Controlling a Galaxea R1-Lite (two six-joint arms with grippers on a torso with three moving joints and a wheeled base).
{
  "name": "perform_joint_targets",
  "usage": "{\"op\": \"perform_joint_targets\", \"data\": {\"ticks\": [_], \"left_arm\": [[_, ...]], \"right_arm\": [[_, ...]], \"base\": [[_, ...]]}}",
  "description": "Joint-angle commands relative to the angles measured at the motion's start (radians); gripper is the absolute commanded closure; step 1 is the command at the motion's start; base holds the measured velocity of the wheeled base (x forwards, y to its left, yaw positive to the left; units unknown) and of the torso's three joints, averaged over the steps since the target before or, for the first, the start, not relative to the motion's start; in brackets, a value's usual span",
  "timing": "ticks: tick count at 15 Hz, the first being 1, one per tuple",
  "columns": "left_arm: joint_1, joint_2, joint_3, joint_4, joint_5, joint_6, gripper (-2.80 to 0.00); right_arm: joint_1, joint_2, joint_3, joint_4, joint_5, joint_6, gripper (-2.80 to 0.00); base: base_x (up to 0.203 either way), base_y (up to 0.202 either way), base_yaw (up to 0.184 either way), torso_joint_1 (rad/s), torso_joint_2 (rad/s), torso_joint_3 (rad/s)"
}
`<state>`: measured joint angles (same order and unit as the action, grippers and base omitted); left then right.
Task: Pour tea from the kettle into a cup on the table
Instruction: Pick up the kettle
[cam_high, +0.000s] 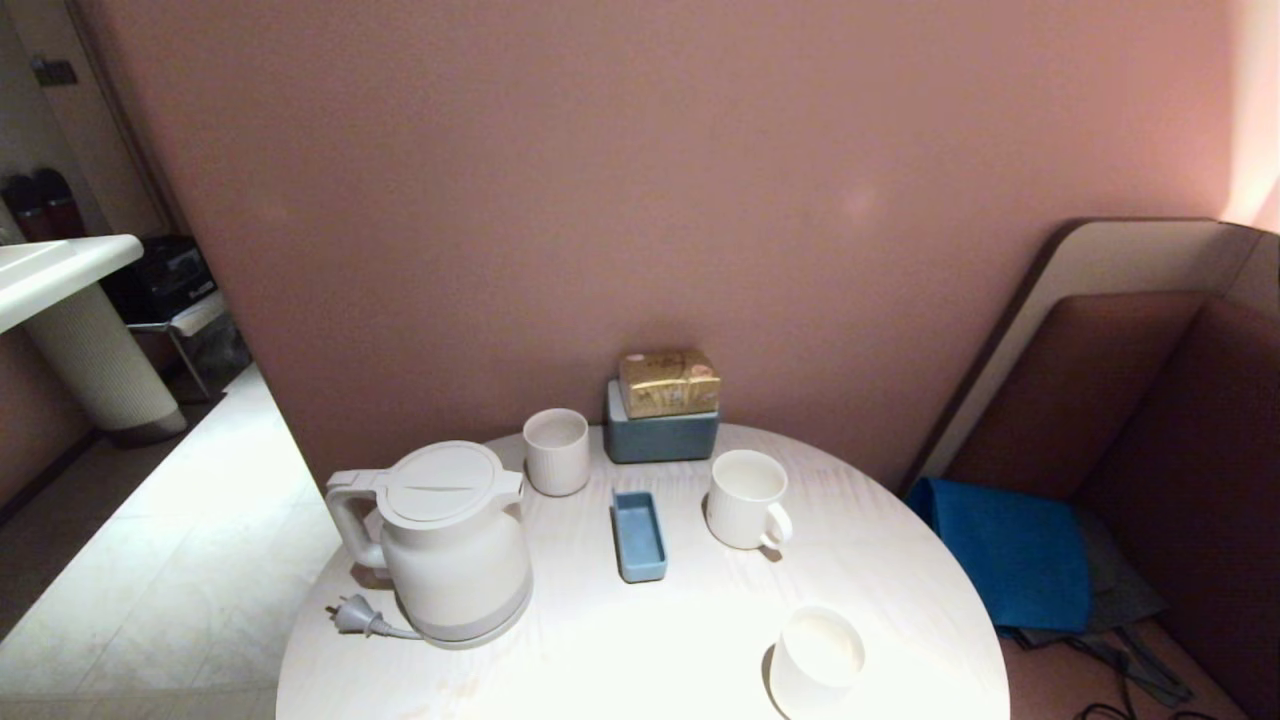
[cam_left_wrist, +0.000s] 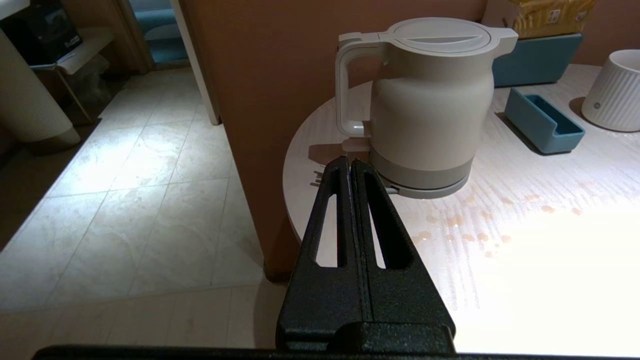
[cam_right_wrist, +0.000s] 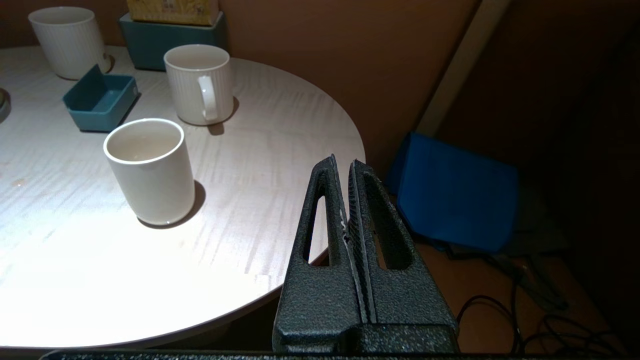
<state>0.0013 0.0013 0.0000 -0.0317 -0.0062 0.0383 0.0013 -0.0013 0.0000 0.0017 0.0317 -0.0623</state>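
Observation:
The cream-white kettle (cam_high: 455, 545) stands on its grey base at the left of the round pale table (cam_high: 600, 650), lid closed and handle pointing left. The ribbed white cup (cam_high: 745, 500) with a loop handle stands right of centre, looking empty. No tea shows in the kettle or cup; pinkish drops (cam_left_wrist: 465, 220) dot the table beside the kettle. My left gripper (cam_left_wrist: 349, 161) is shut and empty, just short of the table edge by the kettle's (cam_left_wrist: 430, 100) handle. My right gripper (cam_right_wrist: 342, 161) is shut and empty off the table's right edge, well short of the cup (cam_right_wrist: 197, 82). Neither arm shows in the head view.
A handleless ribbed cup (cam_high: 556, 450) stands behind the kettle and a smooth white cup (cam_high: 815, 660) at the front right. A small blue tray (cam_high: 638, 535) lies mid-table, before a blue box (cam_high: 660, 435) topped by a golden pack. The kettle's plug (cam_high: 352, 615) lies loose. A blue bag (cam_high: 1010, 550) is on the seat.

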Motion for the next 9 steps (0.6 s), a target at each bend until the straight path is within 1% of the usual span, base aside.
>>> {"op": "perform_joint_targets", "data": {"ticks": [1,9], "left_arm": [[0.0,0.0,0.0,-0.001,0.0,-0.003,0.0],[0.002,0.0,-0.002,-0.004,0.008,-0.018,0.0]], "right_arm": [[0.0,0.001,0.0,0.0,0.001,-0.001,0.0],[0.0,0.001,0.0,0.0,0.001,0.003,0.0]], "base": [[0.0,0.0,0.0,0.0,0.0,0.0],[0.0,0.0,0.0,0.0,0.0,0.0]]}}
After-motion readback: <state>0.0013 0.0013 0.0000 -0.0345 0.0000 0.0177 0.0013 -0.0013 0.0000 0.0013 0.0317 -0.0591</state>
